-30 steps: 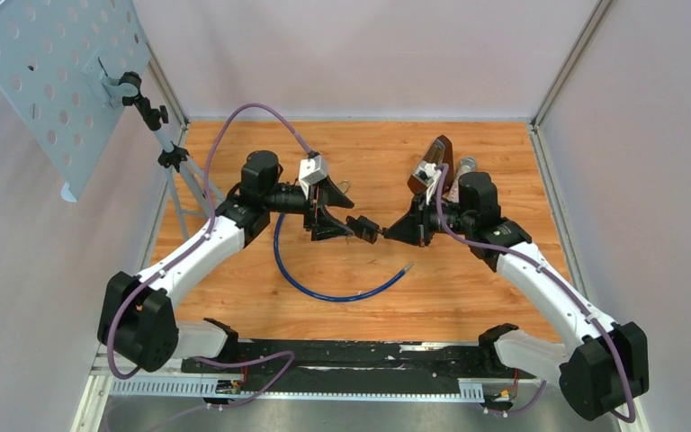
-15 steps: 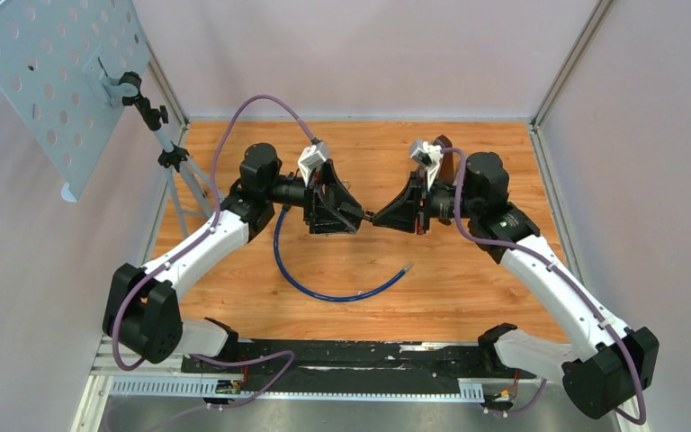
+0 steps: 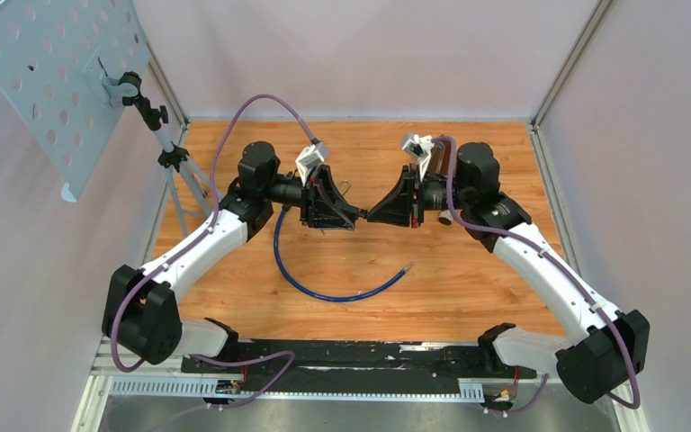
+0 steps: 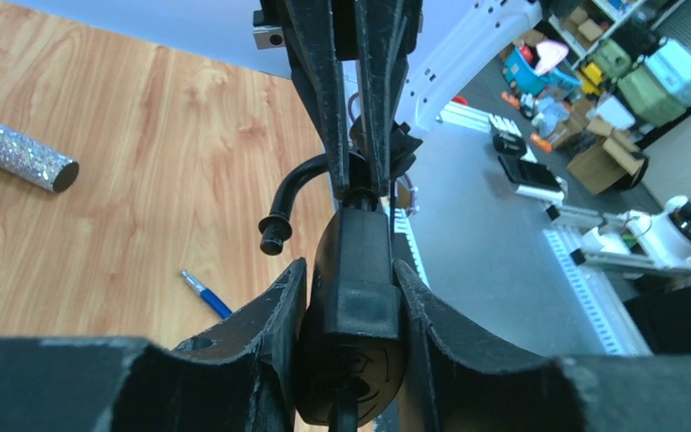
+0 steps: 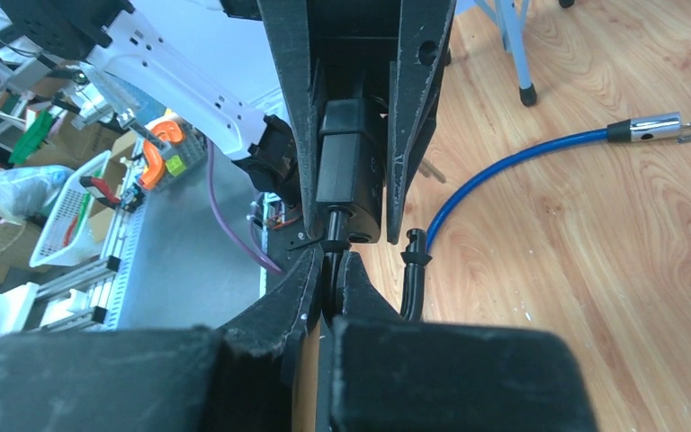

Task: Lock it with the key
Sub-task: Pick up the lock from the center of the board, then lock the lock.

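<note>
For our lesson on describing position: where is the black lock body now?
The lock body is mid-table in the top view, clamped in the left gripper, the right gripper holding the curved shackle at its end; the blue cable lies nearer the bases.

Black lock (image 4: 351, 306) and shackle (image 5: 333, 238), blue cable (image 3: 337, 298), glittery silver tube (image 4: 18, 155), orange-brown wood-grain table (image 3: 468, 288), pale-blue perforated panel (image 3: 54, 81)

I could read no writing, label, brand or number anywhere. The cardboard boxes (image 4: 605, 162) beyond the table (image 4: 144, 180) edge were too small and blurred for lettering.
</note>
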Available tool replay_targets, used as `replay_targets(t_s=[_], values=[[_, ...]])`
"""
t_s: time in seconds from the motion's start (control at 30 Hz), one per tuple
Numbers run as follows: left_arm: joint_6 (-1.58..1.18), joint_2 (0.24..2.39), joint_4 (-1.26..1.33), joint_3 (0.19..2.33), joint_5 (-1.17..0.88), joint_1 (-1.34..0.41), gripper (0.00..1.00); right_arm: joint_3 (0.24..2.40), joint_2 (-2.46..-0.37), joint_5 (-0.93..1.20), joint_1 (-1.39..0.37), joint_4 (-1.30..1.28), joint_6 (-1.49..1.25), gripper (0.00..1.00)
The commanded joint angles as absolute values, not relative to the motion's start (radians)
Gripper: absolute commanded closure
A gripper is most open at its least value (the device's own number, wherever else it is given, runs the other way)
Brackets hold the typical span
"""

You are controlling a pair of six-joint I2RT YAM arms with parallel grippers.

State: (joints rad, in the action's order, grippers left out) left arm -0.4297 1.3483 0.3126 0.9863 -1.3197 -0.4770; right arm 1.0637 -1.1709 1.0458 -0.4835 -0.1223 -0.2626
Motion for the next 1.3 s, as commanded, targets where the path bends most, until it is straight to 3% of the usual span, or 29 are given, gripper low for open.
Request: replay_targets(t_s=[0.0,0.03,0.07,0.27,0.37,0.43,0.53,0.67,0.87,0.97,1.07,1.13,1.2,1.27], values=[[-0.420,1.316,0.285,1.057,-1.345,-0.481,0.84,1.166,-1.178,1.088,-0.489,-0.018,-0.325,1.00],[-0.397,1.317,0.266,1.064,-1.344,-0.481,0.96,1.169,-1.179,1.087,-0.489,-0.018,-0.330,1.00],[-0.383,1.318,0.224,1.077,-1.334,-0.480,0.99,1.170,-1.180,1.085,-0.489,-0.019,-0.333,1.00],[-0.362,1.291,0.197,1.087,-1.267,-0.474,1.00,1.171,-1.182,1.053,-0.489,-0.041,-0.343,0.97],[-0.368,1.267,0.196,1.091,-1.173,-0.464,1.00,1.145,-1.166,1.015,-0.489,-0.045,-0.326,0.54],[-0.386,1.246,0.203,1.097,-1.117,-0.460,1.00,1.123,-1.149,0.972,-0.490,-0.045,-0.302,0.39],[-0.428,1.226,0.199,1.112,-1.062,-0.459,1.00,1.090,-1.118,0.946,-0.489,-0.033,-0.247,0.30],[-0.535,1.222,0.207,1.135,-1.012,-0.459,1.00,1.088,-1.122,0.915,-0.489,0.041,-0.100,0.30],[-0.668,1.204,0.232,1.169,-1.000,-0.459,1.00,1.153,-1.190,0.944,-0.489,0.061,-0.011,0.31],[-0.699,1.198,0.231,1.181,-0.999,-0.459,1.00,1.156,-1.203,0.945,-0.489,0.107,-0.005,0.36],[-0.730,1.197,0.232,1.189,-1.000,-0.459,1.00,1.165,-1.214,0.973,-0.490,0.128,-0.005,0.53],[-0.742,1.193,0.242,1.190,-1.003,-0.459,1.00,1.165,-1.216,0.982,-0.489,0.141,-0.011,0.72],[-0.736,1.187,0.237,1.187,-1.003,-0.459,1.00,1.161,-1.212,0.969,-0.489,0.175,-0.049,0.98],[-0.714,1.183,0.221,1.184,-1.010,-0.459,1.00,1.154,-1.200,0.947,-0.489,0.229,-0.121,1.00]])
